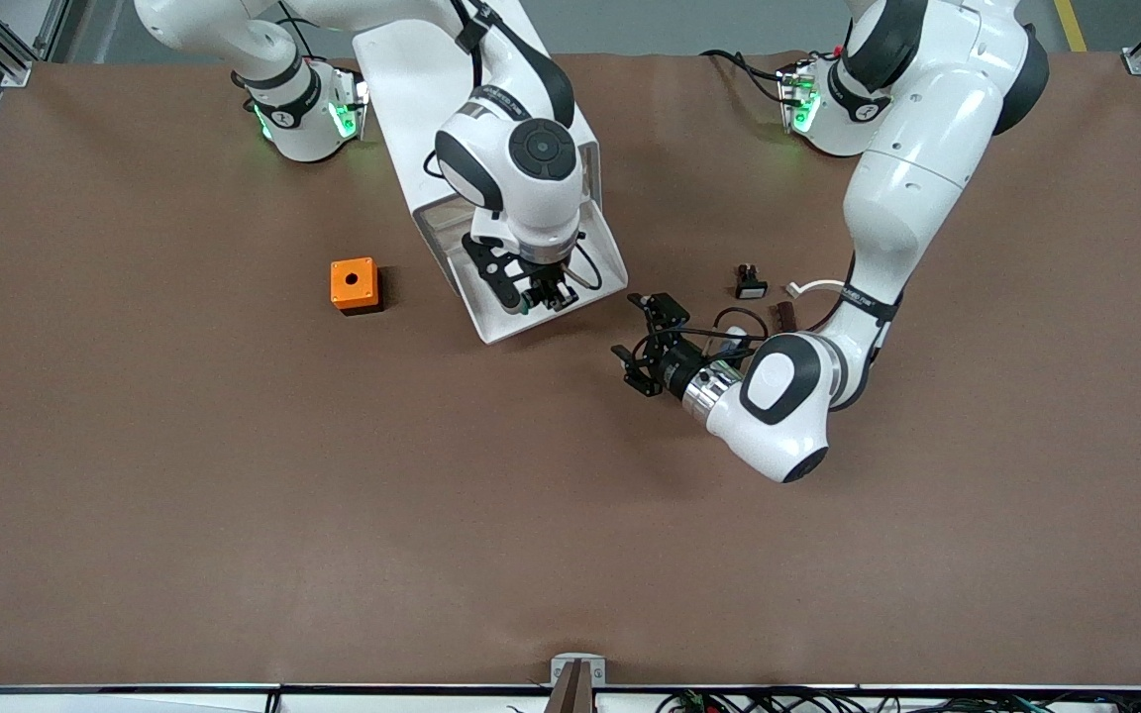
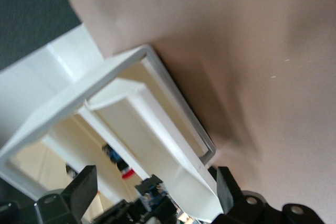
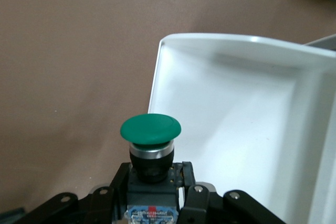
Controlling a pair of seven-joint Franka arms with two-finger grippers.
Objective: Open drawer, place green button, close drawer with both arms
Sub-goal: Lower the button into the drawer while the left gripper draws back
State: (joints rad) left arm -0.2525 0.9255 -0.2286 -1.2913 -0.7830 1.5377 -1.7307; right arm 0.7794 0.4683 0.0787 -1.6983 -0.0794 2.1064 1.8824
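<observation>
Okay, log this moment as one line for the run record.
drawer: pulled open | right gripper: shut on button, over drawer | left gripper: open, empty, beside drawer | phase: placing button

Drawer (image 3: 247,124) smooth glossy white plastic; button (image 3: 150,128) matt green cap, shiny metal ring; table (image 1: 234,495) matt brown cloth-like cover.

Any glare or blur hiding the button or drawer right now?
Right wrist view: button sharp, soft sheen on the drawer floor. Left wrist view: cabinet washed out and soft, left gripper fingers fairly sharp. Front view: even light, faint shadows.
</observation>
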